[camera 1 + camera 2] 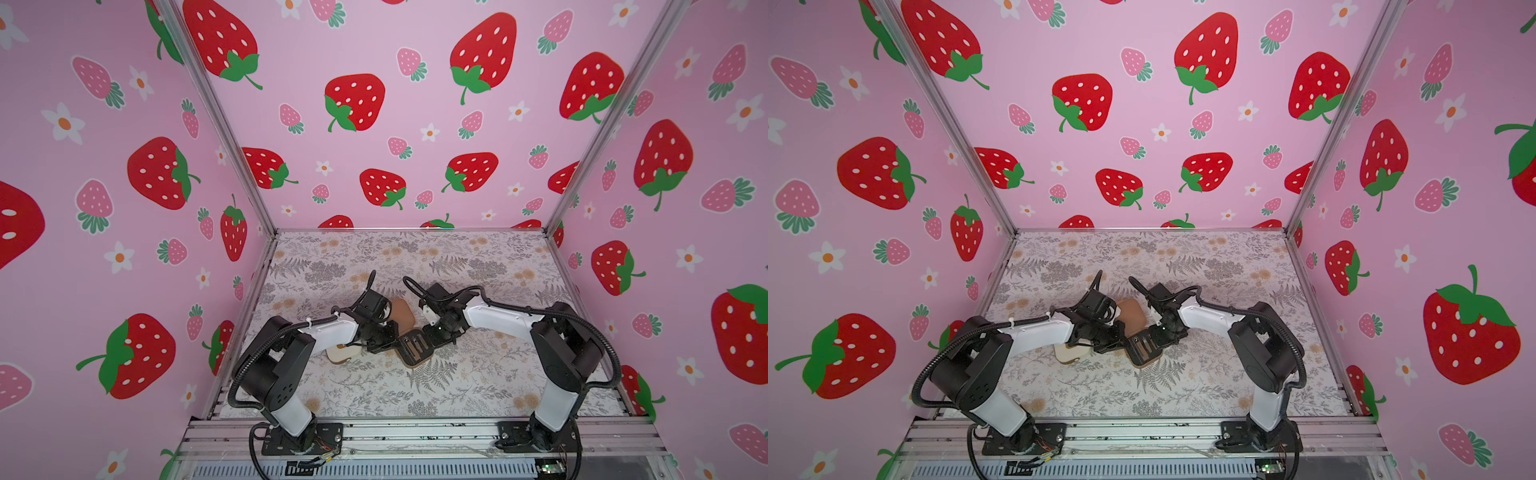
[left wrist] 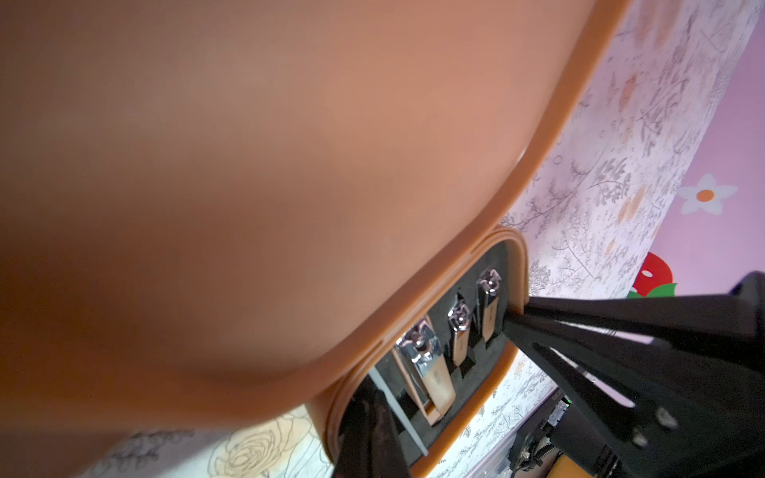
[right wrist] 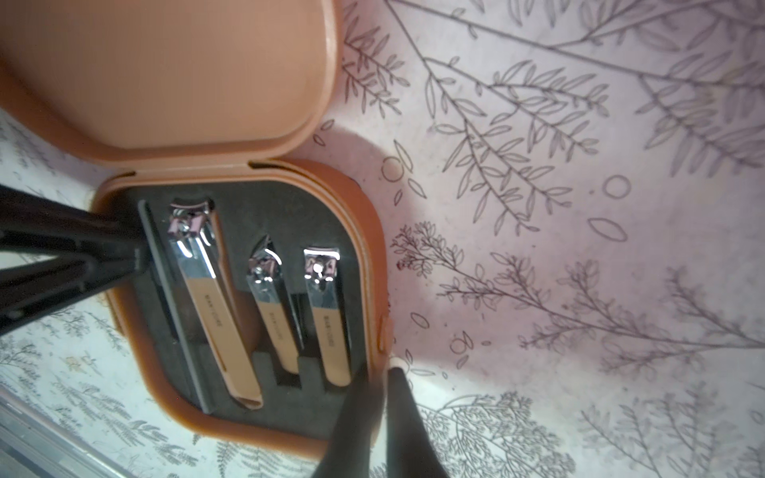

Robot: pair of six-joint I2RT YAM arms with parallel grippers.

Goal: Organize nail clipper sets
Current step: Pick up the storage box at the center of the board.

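Brown plastic, the open case [image 1: 415,348] lay in the middle of the table [image 1: 415,399] beside a cream case [image 1: 343,354], its lid [image 1: 401,312] raised. The right gripper [image 3: 378,374] pinched the right-hand rim, seemingly to steady it. The left gripper [image 3: 136,254], closed, touched the file [image 3: 174,314], likely seating it. Three clippers [image 3: 215,306] filled their slots; their lettering was too small to read.

The brown case [image 3: 364,231] has a black insert [image 3: 269,207]. Its clippers [image 3: 207,289] are silver with peach handles. The second case [image 1: 343,353] is cream. The tablecloth [image 1: 478,257] is white with grey ferns and orange blossoms. The pink walls [image 1: 374,41] show red strawberries.
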